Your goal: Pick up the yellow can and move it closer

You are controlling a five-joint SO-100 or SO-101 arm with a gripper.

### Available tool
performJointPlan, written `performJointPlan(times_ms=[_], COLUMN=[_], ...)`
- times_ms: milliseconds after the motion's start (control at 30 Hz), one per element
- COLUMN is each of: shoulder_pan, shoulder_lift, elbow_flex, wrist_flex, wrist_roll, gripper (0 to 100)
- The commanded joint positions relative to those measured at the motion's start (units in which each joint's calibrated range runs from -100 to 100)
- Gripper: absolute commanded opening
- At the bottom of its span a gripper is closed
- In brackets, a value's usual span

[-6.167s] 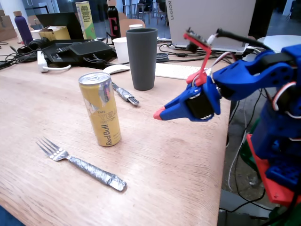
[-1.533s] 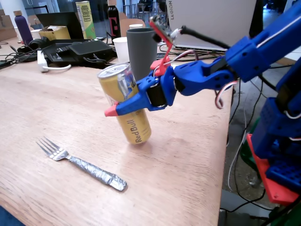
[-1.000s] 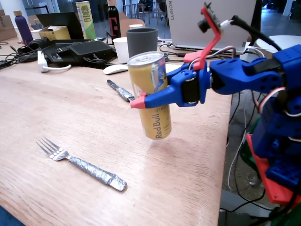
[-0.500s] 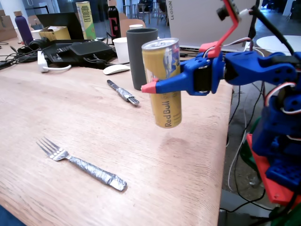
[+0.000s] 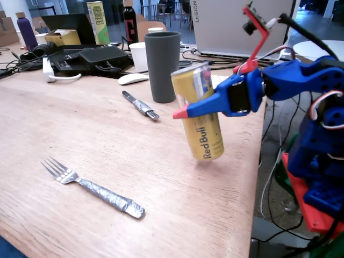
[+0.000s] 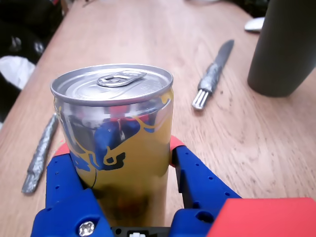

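Observation:
The yellow can (image 5: pixel 200 115) is a slim gold drink can with dark "Red Bull" lettering. It leans at a tilt near the table's right edge in the fixed view. Its lower end is at or just above the wood; I cannot tell whether it touches. My blue gripper (image 5: pixel 191 107) reaches in from the right and is shut on the can's upper half, its red-tipped finger across the front. In the wrist view the can (image 6: pixel 116 143) fills the centre with its silver top and pull tab up. The gripper (image 6: pixel 118 148) clamps it from both sides, a blue finger (image 6: pixel 197 177) on each flank.
A dark grey tumbler (image 5: pixel 163 64) (image 6: pixel 286 44) stands just behind the can. A foil-wrapped knife (image 5: pixel 141 105) (image 6: pixel 212 76) lies left of the tumbler, and a foil-handled fork (image 5: pixel 97 188) lies nearer the front. Mouse (image 5: pixel 133 79), white cup (image 5: pixel 138 55) and laptop (image 5: pixel 236 27) crowd the back.

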Motion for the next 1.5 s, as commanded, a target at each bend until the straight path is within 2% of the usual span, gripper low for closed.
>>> performJointPlan(times_ms=[0, 300, 433, 1100, 1233, 1467], shoulder_pan=[-1.11, -1.62, -3.14, -3.82, -3.82, -3.82], shoulder_lift=[-2.44, -2.44, -2.44, -2.44, -2.53, -2.53], elbow_flex=[0.43, 0.43, 0.43, 0.43, 0.43, 0.43], wrist_flex=[0.65, 1.47, 10.42, 9.43, 9.43, 10.34], wrist_roll=[-0.24, 0.29, 0.34, 0.49, 4.35, 4.44], gripper=[17, 17, 17, 17, 17, 17])
